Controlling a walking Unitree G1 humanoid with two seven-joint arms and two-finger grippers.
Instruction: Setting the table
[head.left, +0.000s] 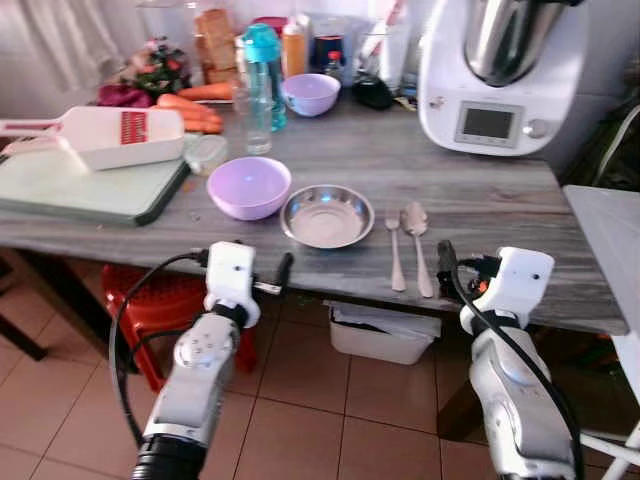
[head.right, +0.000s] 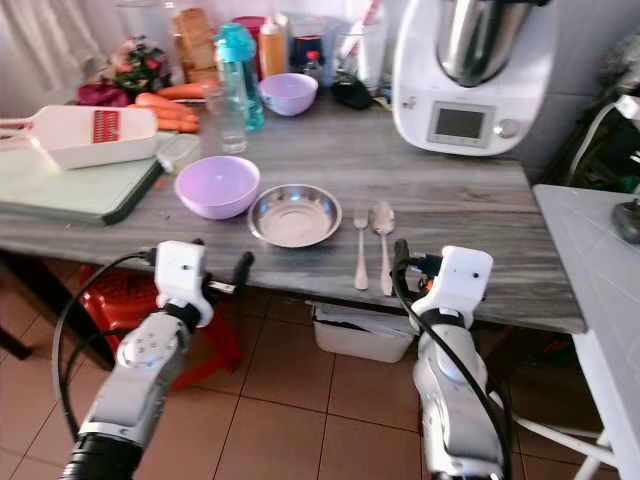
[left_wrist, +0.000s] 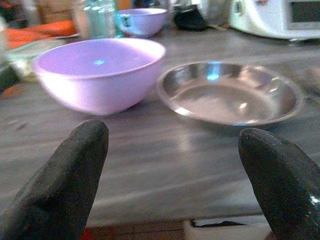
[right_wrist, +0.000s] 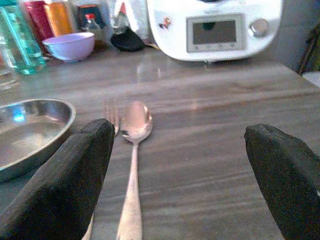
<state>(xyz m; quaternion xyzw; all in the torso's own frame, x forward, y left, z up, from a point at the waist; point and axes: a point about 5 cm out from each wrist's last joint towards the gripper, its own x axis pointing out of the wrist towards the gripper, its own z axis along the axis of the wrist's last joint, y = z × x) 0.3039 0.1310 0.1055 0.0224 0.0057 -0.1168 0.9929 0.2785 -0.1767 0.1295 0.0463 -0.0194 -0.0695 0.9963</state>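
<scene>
We find the left gripper (left_wrist: 172, 175) spread wide at the table (head.left: 500, 200) edge, empty, right gripper (right_wrist: 182, 175) likewise released, fork (head.left: 395, 250) and spoon (head.left: 418, 245) just beyond, seemingly touching, steel plate (head.left: 327, 216) beside lilac bowl (head.left: 249, 187).

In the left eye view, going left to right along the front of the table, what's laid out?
Green cutting board → lavender plastic bowl → shallow round steel dish → steel fork → steel spoon.
</scene>
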